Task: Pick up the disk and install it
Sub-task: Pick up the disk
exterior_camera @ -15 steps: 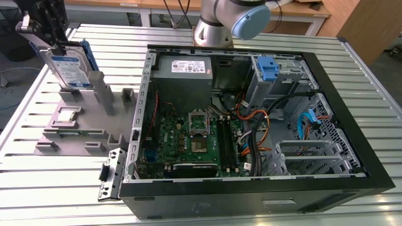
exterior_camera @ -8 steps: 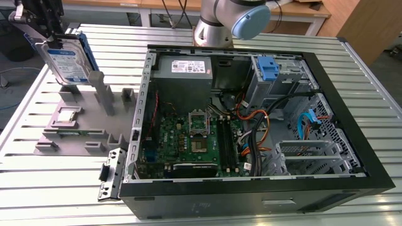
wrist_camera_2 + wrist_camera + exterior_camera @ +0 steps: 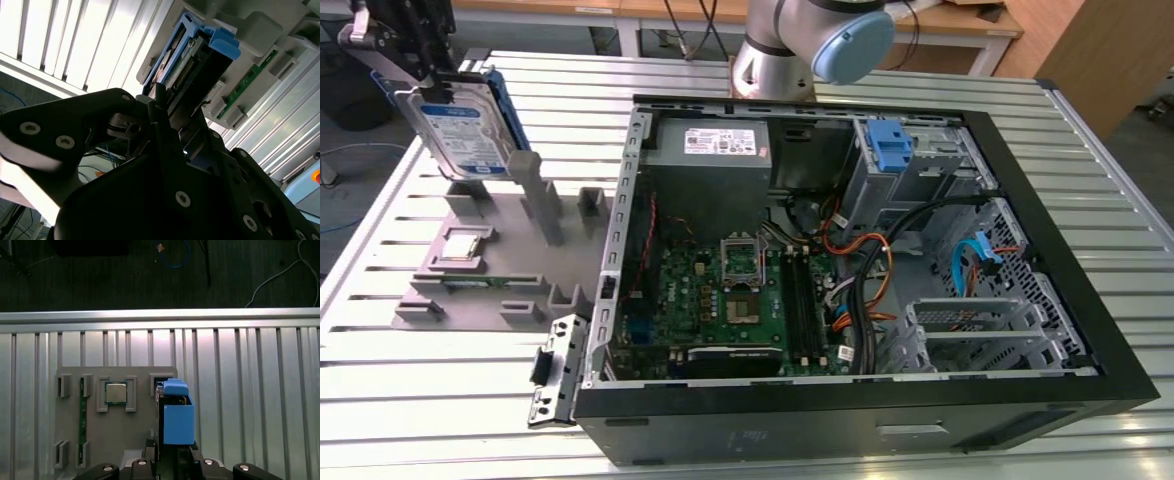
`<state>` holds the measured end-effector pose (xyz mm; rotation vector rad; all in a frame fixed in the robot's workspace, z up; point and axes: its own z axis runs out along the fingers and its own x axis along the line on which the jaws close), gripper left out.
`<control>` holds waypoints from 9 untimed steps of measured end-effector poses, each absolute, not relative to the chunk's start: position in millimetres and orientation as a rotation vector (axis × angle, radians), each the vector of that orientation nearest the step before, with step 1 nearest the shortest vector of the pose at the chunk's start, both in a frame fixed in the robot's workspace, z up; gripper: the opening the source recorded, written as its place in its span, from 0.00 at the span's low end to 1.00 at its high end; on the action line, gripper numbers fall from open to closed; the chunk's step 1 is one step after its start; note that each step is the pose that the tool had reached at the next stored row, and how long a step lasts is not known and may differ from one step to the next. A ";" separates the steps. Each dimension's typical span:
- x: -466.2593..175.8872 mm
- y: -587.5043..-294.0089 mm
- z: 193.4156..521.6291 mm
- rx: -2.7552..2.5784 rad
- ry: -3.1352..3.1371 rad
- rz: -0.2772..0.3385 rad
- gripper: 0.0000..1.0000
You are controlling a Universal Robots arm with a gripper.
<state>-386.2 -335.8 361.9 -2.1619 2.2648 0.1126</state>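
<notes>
The disk, a silver drive with a white and dark blue label in a blue carrier, stands upright at the exterior view's far left. My gripper is shut on its top edge. The disk's lower edge is close over the back of the grey holder; whether they touch I cannot tell. In the first wrist view the blue carrier sticks out from my gripper over the holder. The second wrist view shows the disk end-on between my fingers.
The open computer case lies to the exterior view's right, with a blue-latched drive bay, a grey power supply, the motherboard and cables. The holder carries a processor and a memory stick. The arm's base stands behind the case.
</notes>
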 end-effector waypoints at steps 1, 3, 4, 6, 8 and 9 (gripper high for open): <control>-386.2 -335.8 361.9 -2.162 2.265 0.113 0.35; -386.2 -335.8 362.0 -2.162 2.265 0.113 0.35; -386.2 -335.8 362.1 -2.162 2.265 0.113 0.35; -386.2 -335.8 362.2 -2.162 2.265 0.113 0.35; -386.2 -335.8 362.6 -2.162 2.265 0.113 0.35; -386.2 -335.8 363.9 -2.162 2.265 0.113 0.35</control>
